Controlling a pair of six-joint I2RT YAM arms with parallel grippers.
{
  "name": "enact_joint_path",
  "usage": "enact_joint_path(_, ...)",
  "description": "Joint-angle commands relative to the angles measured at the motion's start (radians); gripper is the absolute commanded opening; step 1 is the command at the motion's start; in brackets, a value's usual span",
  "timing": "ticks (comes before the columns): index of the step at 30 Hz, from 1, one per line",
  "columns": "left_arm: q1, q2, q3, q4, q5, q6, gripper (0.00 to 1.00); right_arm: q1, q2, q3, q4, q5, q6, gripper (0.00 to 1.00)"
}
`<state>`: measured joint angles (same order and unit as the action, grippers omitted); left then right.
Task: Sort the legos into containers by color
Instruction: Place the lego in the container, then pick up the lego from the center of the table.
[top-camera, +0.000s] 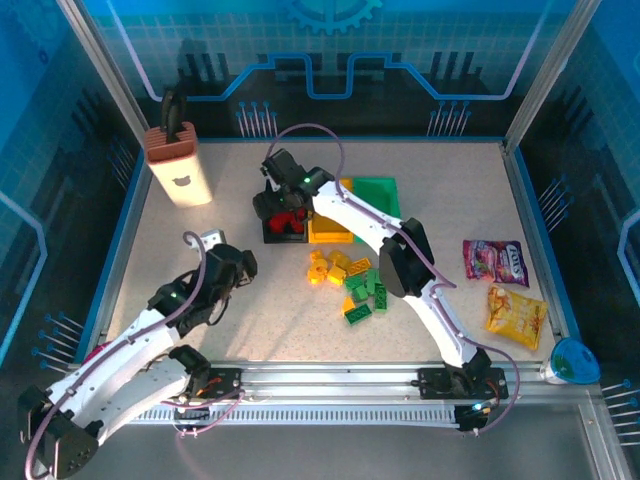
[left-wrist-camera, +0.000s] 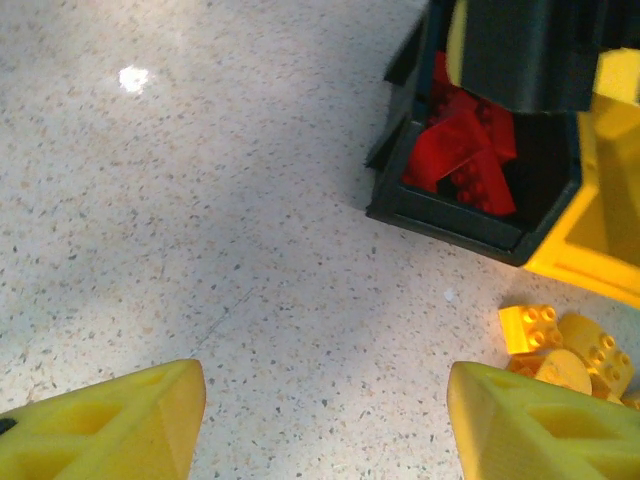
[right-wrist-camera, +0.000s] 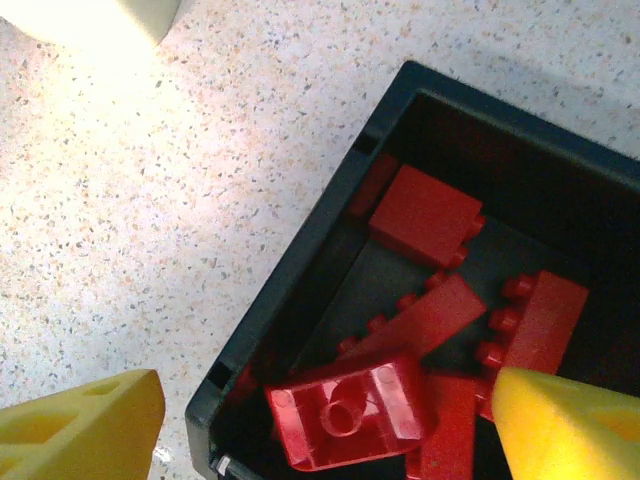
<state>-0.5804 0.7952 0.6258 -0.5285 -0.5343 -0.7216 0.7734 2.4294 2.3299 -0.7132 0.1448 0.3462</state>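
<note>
Top external: red legos (top-camera: 291, 222) lie piled in the black bin (top-camera: 271, 238). Yellow and green legos (top-camera: 355, 285) lie loose on the table (top-camera: 200, 250), near the yellow bin (top-camera: 330, 236). The right gripper (top-camera: 279, 203) hangs over the black bin, its arm stretched forward. Left wrist: the left gripper (left-wrist-camera: 325, 400) is spread and empty above bare table. Right wrist: fingers (right-wrist-camera: 570, 425) are wide apart and grip nothing.

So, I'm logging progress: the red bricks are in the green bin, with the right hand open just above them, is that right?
Not quite. The red bricks are in the black bin, as the right wrist view shows. The rest holds: the right hand is open just above them.
</note>
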Motion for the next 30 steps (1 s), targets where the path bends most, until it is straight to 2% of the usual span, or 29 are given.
enact_joint_path(1,-0.04,0.028,0.045,-0.007,-0.092,0.049,0.66,-0.009,-0.067,-0.018,-0.007,-0.021,-0.003,0.86)
enact_joint_path(5,-0.075,0.079,0.037,0.065,-0.037,0.077,0.67,-0.01,-0.216,-0.188,0.078,-0.014,-0.001,0.87)
enact_joint_path(12,-0.102,0.235,0.056,0.233,0.238,0.166,0.71,-0.05,-0.507,-0.555,0.259,0.002,0.031,0.88)
enact_joint_path(17,-0.12,0.361,0.092,0.295,0.36,0.169,0.72,-0.102,-0.698,-0.799,0.351,0.009,0.079,0.89)
enact_joint_path(23,-0.145,0.53,0.172,0.306,0.417,0.188,0.72,-0.162,-0.86,-1.047,0.433,-0.008,0.122,0.89)
enact_joint_path(30,-0.159,0.685,0.273,0.282,0.4,0.207,0.72,-0.203,-0.97,-1.218,0.444,-0.01,0.142,0.89)
